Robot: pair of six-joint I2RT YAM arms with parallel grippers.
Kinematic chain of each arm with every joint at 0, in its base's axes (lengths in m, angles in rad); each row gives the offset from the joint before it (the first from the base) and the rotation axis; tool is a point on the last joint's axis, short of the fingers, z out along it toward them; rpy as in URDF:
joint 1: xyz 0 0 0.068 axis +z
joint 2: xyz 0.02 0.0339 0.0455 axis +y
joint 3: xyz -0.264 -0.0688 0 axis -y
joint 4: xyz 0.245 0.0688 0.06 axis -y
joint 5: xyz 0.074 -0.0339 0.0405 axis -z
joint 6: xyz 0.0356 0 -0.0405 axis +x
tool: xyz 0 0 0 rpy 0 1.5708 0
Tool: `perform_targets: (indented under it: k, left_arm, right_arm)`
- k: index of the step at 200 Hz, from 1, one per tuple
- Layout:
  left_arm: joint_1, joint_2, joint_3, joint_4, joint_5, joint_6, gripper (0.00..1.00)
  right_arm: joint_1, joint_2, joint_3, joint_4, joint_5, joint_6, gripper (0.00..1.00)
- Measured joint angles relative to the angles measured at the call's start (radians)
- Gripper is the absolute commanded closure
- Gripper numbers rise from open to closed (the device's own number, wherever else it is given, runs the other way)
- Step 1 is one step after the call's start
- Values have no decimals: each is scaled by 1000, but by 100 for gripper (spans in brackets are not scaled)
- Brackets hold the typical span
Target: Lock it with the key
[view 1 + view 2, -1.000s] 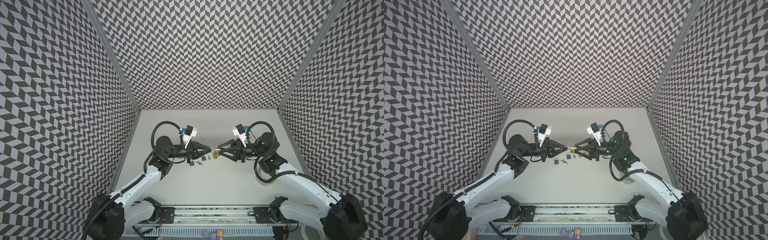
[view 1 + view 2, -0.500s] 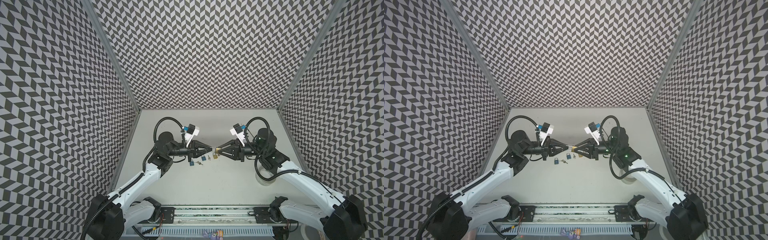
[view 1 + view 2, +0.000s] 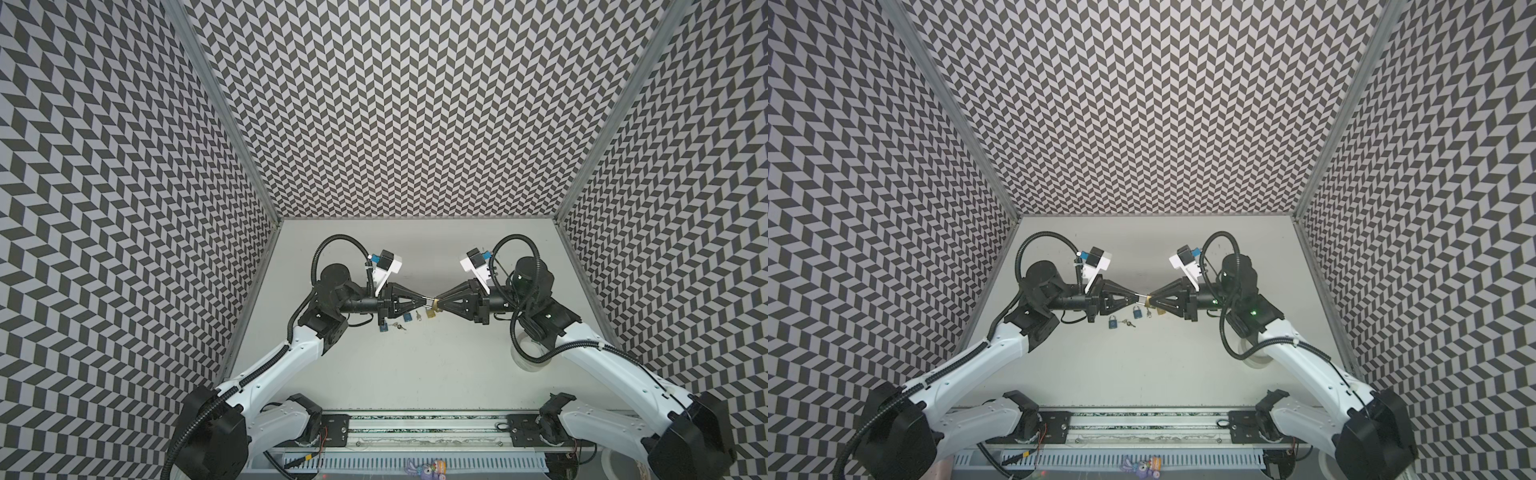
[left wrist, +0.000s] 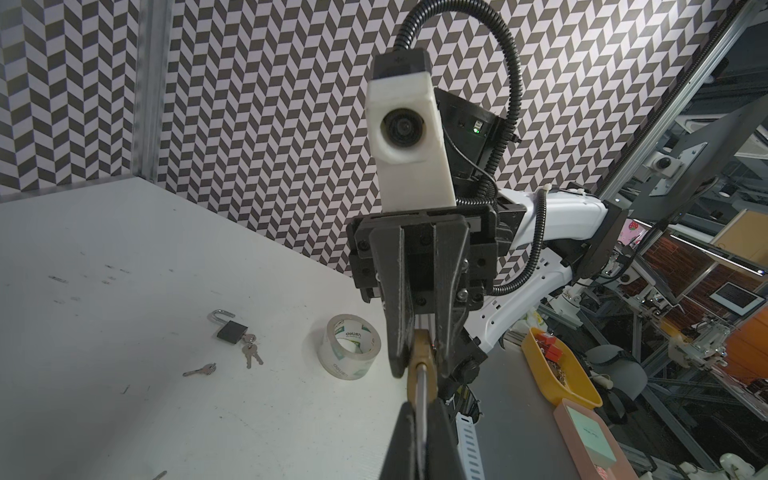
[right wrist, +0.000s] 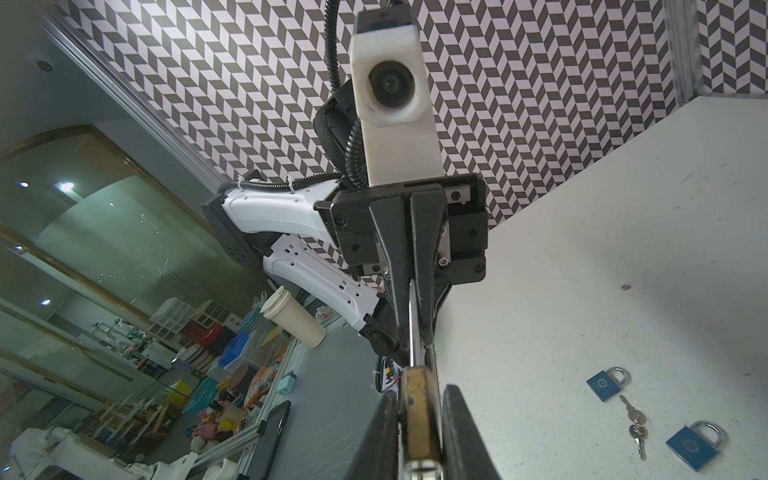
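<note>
A brass padlock (image 4: 422, 349) (image 5: 417, 411) hangs in the air over the middle of the table, between the two grippers that meet tip to tip. My left gripper (image 3: 426, 308) (image 4: 419, 415) is shut on its silver shackle (image 5: 411, 324). My right gripper (image 3: 437, 309) (image 5: 417, 399) has its jaws closed against the flat sides of the brass body. Loose keys (image 5: 636, 424) (image 3: 1126, 322) lie on the table below. I cannot tell whether a key sits in the brass padlock.
Two blue padlocks (image 5: 604, 384) (image 5: 694, 444) lie on the table under the left gripper. A black padlock (image 4: 230, 328) with keys (image 4: 251, 351) and a single key (image 4: 201, 370) lie nearby. A tape roll (image 4: 349, 353) stands under the right arm.
The right gripper's jaws have closed in onto the padlock body. The left gripper has kept its hold on the shackle, and both wrists have shifted slightly.
</note>
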Motion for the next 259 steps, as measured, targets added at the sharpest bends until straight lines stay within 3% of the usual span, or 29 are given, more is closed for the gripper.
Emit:
perform_targets:
  k: [12, 20, 35, 62, 74, 117, 147, 181, 209, 259]
  left_arm:
    - [0, 0, 0, -3, 1, -2, 100]
    - [0, 0, 0, -4, 0, -4, 92]
    - [0, 0, 0, -3, -11, -1, 63]
    - [12, -8, 0, -8, -67, -7, 12]
    - [27, -21, 0, -22, -119, -9, 1]
    - [58, -47, 0, -147, -346, 25, 0]
    - [-16, -16, 0, -241, -511, 67, 0]
    - [-120, 31, 0, -278, -603, 91, 0]
    - [-161, 49, -6, -269, -664, 89, 0]
    - [-291, 67, -51, -246, -865, 63, 0]
  right_arm:
    - [0, 0, 0, 1, 0, -5, 91]
    - [0, 0, 0, 0, 2, -12, 94]
    - [0, -4, 0, -4, 25, -16, 100]
    - [1, -49, -26, -22, 127, -16, 100]
    - [1, -82, -54, -24, 190, -14, 100]
    - [-2, -158, -204, -19, 529, 47, 100]
    - [-61, -138, -332, -13, 743, 132, 100]
    - [-167, -40, -441, 58, 810, 234, 100]
    - [-193, 72, -433, 102, 803, 272, 100]
    - [-217, 221, -418, 209, 788, 319, 100]
